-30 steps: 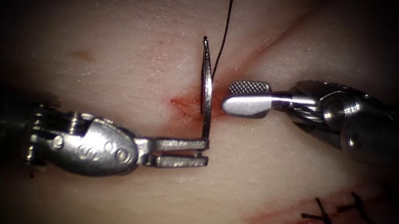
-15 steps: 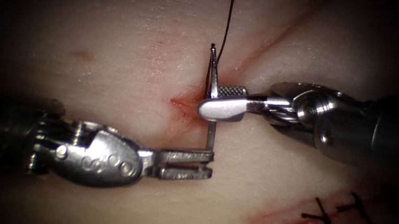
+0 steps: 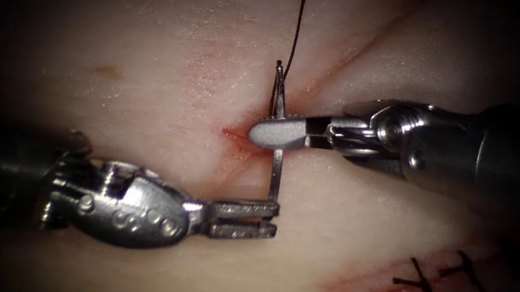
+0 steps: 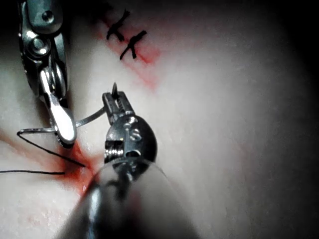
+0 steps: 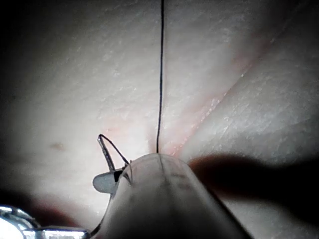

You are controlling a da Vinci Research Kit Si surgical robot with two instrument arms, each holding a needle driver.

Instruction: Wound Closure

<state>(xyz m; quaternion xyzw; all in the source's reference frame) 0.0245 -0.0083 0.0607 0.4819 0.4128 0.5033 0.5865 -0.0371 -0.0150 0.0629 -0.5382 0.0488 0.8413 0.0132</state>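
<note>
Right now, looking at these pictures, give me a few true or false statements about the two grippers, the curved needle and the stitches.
1. The left gripper holds one end of the curved steel needle. True.
2. The right gripper is shut across the needle's middle. True.
3. The needle is buried in the pale pork tissue. False: it stands above the surface, held between both grippers.
4. The dark thread runs from the needle's far end down to the wound. True.
5. No stitches are tied yet. False: the two dark knotted stitches sit on the cut, to the lower right in the endoscope view.
</note>
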